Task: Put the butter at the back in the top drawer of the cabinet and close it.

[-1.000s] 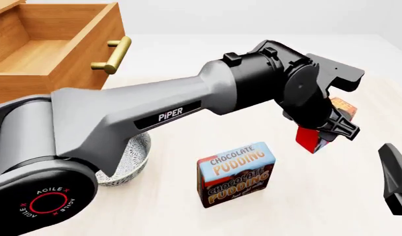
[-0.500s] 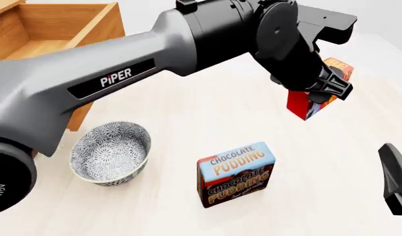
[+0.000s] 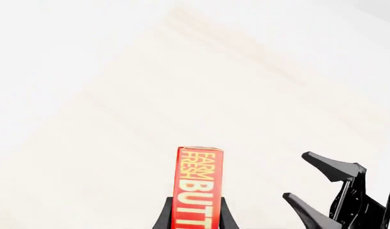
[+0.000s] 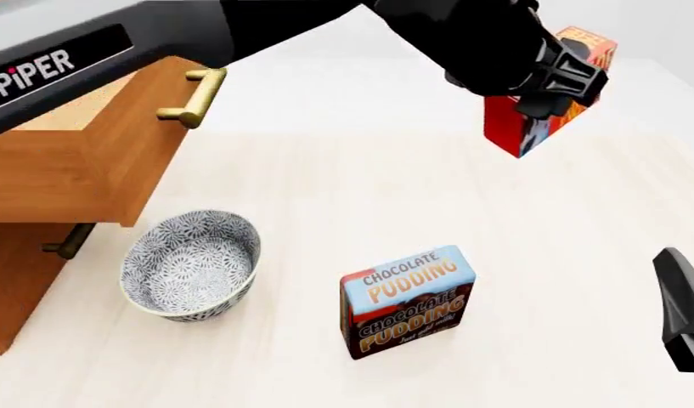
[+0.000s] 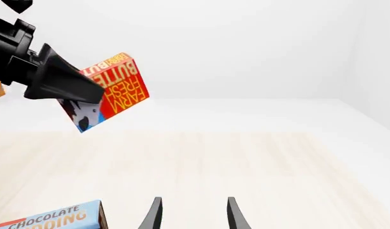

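My left gripper (image 4: 554, 83) is shut on the butter (image 4: 510, 127), a small red box with an orange top, and holds it tilted high above the table at the back right. In the left wrist view the butter (image 3: 198, 183) stands between my fingers (image 3: 163, 218). The right wrist view shows the butter (image 5: 115, 88) in the air. The top drawer (image 4: 92, 170) of the cabinet (image 4: 13, 289) stands pulled open at the far left, its brass handle (image 4: 194, 98) facing right. My right gripper (image 5: 193, 215) is open and empty, low at the right (image 4: 685, 310).
A patterned bowl (image 4: 191, 263) sits in front of the cabinet. The chocolate pudding box (image 4: 409, 299) stands upright at the front middle, also in the right wrist view (image 5: 55, 217). A lower drawer handle (image 4: 68, 242) shows under the open drawer.
My left arm has risen and carried the butter up off the table and a little toward the back. The right gripper, bowl and pudding box have not moved.
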Controlling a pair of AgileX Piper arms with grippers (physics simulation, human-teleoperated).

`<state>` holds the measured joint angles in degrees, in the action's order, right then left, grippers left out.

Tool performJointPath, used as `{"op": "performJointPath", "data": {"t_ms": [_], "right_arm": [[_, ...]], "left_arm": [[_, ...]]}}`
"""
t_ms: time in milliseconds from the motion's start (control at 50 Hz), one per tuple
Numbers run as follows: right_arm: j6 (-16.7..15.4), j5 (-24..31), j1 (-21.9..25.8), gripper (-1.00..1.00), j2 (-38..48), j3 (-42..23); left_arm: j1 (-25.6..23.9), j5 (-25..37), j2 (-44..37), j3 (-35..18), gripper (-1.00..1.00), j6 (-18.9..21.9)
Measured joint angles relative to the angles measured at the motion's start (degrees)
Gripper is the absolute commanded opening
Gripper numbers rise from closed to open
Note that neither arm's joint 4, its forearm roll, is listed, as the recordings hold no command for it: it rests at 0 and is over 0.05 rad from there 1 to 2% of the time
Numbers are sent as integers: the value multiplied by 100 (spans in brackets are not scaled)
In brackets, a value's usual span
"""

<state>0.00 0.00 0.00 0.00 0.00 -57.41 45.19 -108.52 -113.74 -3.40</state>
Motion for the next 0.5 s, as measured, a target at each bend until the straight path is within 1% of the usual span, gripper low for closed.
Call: {"op": "performJointPath", "data": {"t_ms": [500], "right_arm": [[0, 0, 0, 100, 0, 0]], "left_arm": [[444, 140, 1000, 398, -100, 160]]}}
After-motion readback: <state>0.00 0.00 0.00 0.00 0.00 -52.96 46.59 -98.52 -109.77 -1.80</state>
